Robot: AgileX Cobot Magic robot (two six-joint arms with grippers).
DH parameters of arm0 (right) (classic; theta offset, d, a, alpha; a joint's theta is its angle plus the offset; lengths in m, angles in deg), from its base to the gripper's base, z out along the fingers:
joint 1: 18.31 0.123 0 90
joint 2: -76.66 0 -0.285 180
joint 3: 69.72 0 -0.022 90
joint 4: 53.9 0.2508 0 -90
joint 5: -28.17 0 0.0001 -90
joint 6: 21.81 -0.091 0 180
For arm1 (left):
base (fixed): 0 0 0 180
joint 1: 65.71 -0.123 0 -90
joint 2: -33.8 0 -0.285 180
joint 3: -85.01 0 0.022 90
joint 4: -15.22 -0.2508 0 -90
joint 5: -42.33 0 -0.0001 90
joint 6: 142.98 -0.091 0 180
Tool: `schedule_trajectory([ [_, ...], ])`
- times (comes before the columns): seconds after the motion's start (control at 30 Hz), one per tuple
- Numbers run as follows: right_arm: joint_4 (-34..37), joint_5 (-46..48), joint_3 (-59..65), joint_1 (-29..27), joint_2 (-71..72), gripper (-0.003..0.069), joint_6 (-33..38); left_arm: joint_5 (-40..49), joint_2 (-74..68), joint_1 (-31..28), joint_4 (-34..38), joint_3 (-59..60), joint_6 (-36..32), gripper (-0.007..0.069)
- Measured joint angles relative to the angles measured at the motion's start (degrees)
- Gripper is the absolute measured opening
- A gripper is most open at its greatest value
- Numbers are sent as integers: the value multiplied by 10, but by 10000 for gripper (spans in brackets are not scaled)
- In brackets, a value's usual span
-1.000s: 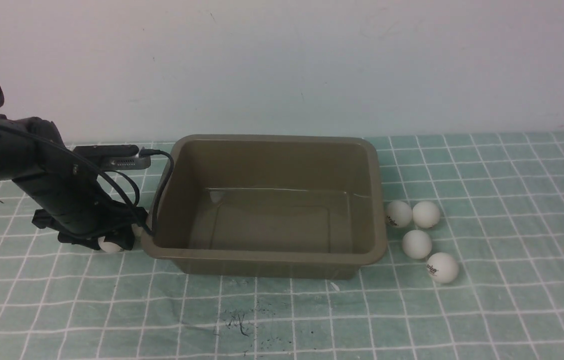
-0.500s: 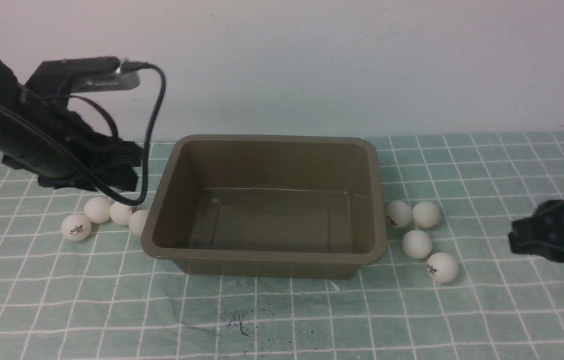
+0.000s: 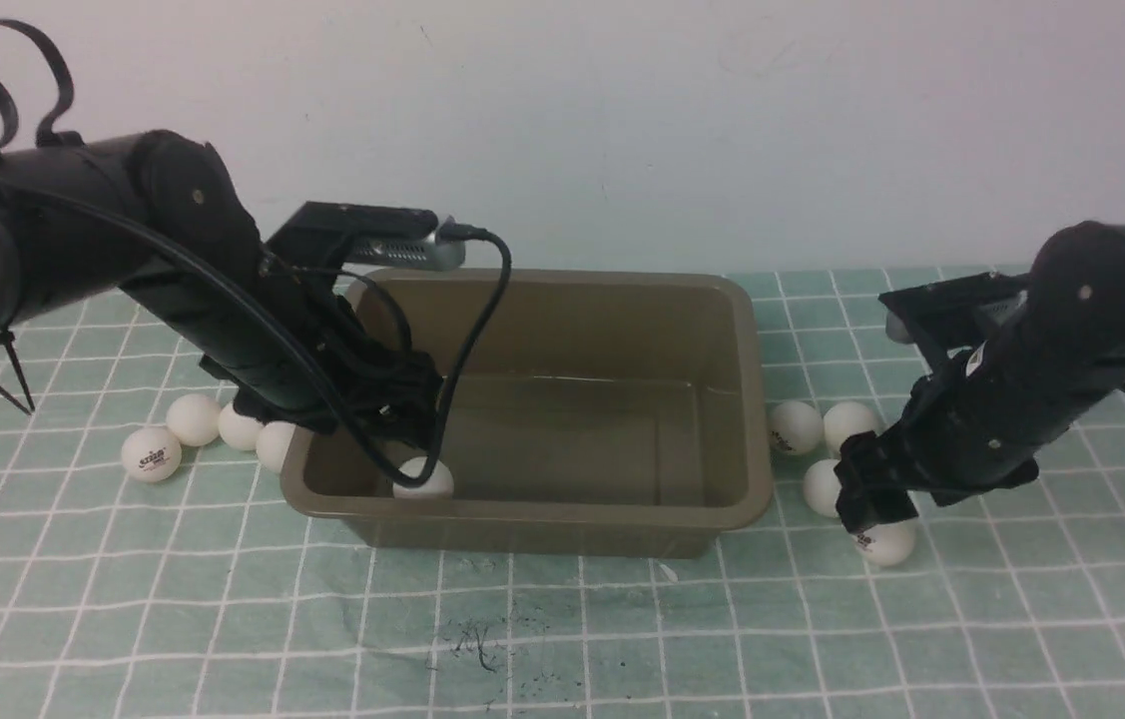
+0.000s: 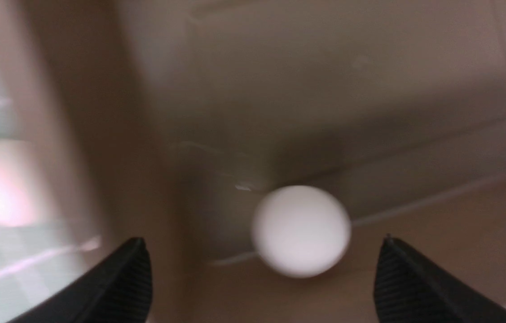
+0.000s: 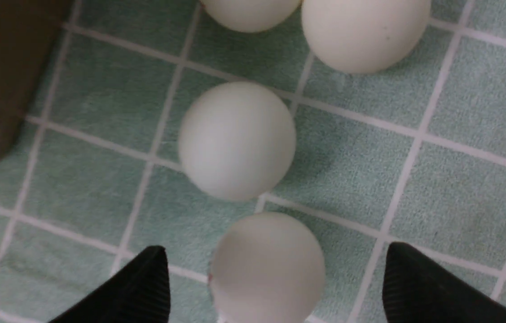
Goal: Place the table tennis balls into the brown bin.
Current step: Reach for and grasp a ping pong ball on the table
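The brown bin [image 3: 542, 514] stands mid-table. My left gripper [image 3: 410, 437] hangs open over its left end. One white table tennis ball [image 3: 422, 479] lies loose in the bin below it. In the left wrist view that ball [image 4: 301, 231] sits on the bin floor [image 4: 324, 89], clear of both fingers of the left gripper [image 4: 262, 242]. My right gripper [image 3: 871, 511] is low over several balls right of the bin. It is open [image 5: 276, 249], with the nearest ball [image 5: 267, 267] between its fingers, not gripped. Another ball [image 5: 237, 140] lies just beyond.
Several more balls lie in a row against the bin's left wall, the outermost [image 3: 151, 454] with a black logo. Two balls [image 3: 795, 427] [image 3: 849, 424] sit behind the right gripper. A green checked cloth [image 3: 562, 639] covers the table. The left wrist cable [image 3: 482, 330] loops over the bin.
The left arm rose from the balls left of the bin, swung over the bin and opened; a ball now lies inside. The right arm came in from the right and lowered, opening.
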Motion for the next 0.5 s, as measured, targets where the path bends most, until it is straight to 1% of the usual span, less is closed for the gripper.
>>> schedule_trajectory([
  [0.03, -4, 0, -1, 0, -6, 574, -2, 4, 4, -3, -11, -7, 4, 587],
  [0.1, -9, -3, -3, 0, -25, 546, -6, 28, 25, -26, -56, -32, 29, 497],
  [0.13, -9, -3, -3, 0, -30, 528, -6, 36, 31, -37, -70, -39, 35, 438],
  [0.17, -7, 0, -3, 0, -39, 444, -7, 48, 51, -63, -102, -50, 51, 306],
  [0.2, -6, 4, -3, 0, -40, 399, -7, 49, 60, -74, -112, -52, 56, 242],
  [0.23, -6, 8, -3, 0, -40, 365, -7, 50, 62, -82, -118, -53, 58, 200],
  [0.27, -6, 28, -5, 0, -37, 351, -8, 54, 76, -118, -135, -55, 63, 75],
  [0.3, -6, 31, -5, 0, -35, 354, -8, 54, 76, -123, -136, -55, 63, 66],
  [0.37, -2, 75, -5, 1, 5, 360, -10, 63, 76, -183, -137, -50, 65, 10],
  [0.43, 18, 84, -5, 5, 52, 360, -9, 65, 61, -214, -128, -44, 62, -1],
  [0.5, 56, 67, -6, 24, 104, 360, -1, 65, 33, -233, -108, -39, 38, 2],
])
